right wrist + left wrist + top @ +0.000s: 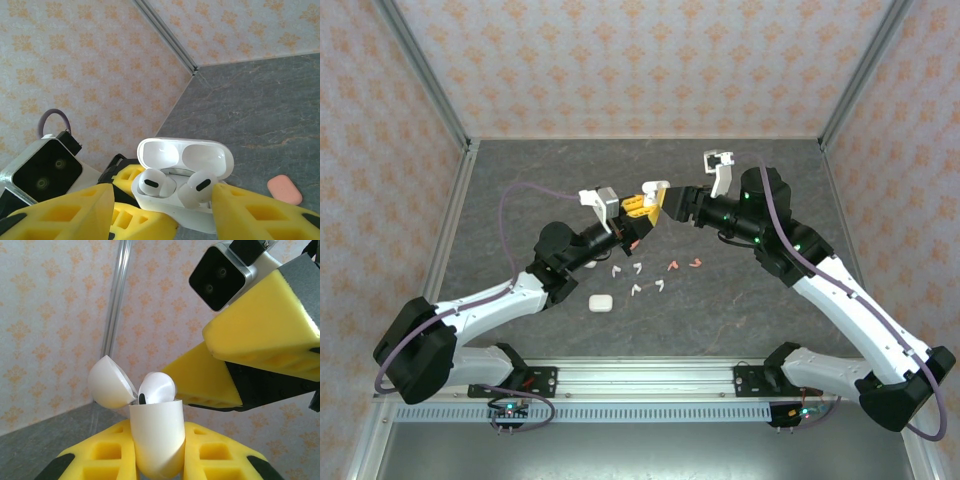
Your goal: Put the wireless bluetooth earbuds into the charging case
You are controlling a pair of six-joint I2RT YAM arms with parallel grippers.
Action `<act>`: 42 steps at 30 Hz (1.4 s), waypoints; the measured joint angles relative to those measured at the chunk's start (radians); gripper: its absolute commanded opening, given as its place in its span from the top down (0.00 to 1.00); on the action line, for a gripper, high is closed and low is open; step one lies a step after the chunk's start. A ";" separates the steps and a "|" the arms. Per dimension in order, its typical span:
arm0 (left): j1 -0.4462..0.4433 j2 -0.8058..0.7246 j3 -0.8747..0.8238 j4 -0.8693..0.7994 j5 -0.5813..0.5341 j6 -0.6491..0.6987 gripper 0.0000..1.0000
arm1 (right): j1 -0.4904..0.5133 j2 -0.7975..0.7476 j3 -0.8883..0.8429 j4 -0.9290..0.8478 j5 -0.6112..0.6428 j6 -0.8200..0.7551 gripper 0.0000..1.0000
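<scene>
Already two earbuds (152, 182) sat in the unclosed charging case (185, 157) clamped by the left pincer (160, 460), the empty right pincer (164, 202) parted around it.

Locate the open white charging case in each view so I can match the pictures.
Top external: charging case at upper centre, where the two arms meet, mostly hidden by fingers.
Left wrist: bottom centre, lid tipped open to the left, clamped in the left gripper.
Right wrist: lower centre, lid open, two earbuds in it.
Shared landmark: the yellow-fingered right gripper beside the case.
</scene>
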 measured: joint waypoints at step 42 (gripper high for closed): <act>0.000 0.002 0.000 0.001 -0.003 -0.008 1.00 | -0.035 -0.013 0.038 -0.004 -0.089 -0.039 0.26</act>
